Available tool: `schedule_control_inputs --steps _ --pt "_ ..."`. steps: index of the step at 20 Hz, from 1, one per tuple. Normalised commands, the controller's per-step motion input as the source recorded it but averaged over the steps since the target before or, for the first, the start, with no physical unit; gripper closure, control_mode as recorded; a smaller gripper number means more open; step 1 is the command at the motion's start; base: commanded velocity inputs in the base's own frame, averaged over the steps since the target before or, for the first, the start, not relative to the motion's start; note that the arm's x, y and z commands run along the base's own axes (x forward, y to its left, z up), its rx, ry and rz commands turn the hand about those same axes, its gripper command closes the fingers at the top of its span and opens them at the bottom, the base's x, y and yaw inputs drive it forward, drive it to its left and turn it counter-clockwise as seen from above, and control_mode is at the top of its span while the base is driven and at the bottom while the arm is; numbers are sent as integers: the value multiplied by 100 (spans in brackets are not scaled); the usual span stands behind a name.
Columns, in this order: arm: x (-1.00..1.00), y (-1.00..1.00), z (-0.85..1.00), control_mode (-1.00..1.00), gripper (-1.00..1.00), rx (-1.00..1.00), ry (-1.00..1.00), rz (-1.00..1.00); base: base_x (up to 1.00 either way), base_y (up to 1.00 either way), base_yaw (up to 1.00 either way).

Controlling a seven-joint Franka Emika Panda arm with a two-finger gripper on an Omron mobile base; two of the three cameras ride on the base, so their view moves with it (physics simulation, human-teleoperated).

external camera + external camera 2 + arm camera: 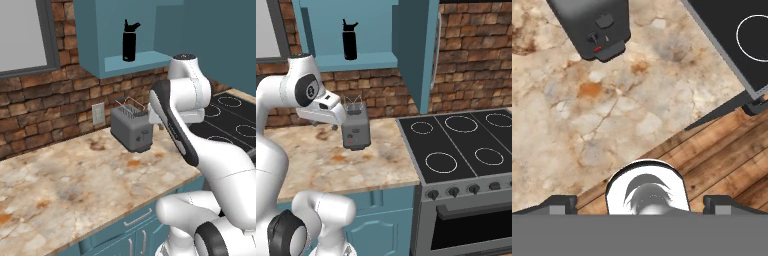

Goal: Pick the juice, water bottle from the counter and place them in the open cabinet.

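Left base view: water bottle (pixel 129 41) unlabelled.

The water bottle (pixel 129 44) is black all over, lid and loop included, against the teal-blue of the open cabinet (pixel 95 45), and the base cabinets (pixel 132 232) below are the same teal. The tabletop (pixel 75 175) is beige marbled stone with rusty-brown veins and blotches, and the toaster (pixel 131 129) on it is dark grey with a small red mark on its front. The wall (pixel 35 107) is red-brown brick, the stove top (pixel 461 142) black with white ring outlines, and the floor (pixel 722 160) brown wood planks.
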Motion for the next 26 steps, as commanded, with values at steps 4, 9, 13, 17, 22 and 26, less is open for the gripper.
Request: schedule_control_inputs --steps 4,9,13,17,22,26 --pt "-20 -1 -4 -100 -100 0 5 2 0 0 0" --pt "0 0 0 -100 -100 0 0 0 0 0 0" --pt "0 0 0 -100 -100 0 0 0 0 0 0" --pt "0 0 0 100 -100 0 0 0 -1 0 0" --pt "0 0 0 100 -100 0 0 0 -85 10 -14" --pt "0 0 0 100 -100 0 0 0 -51 29 -57"
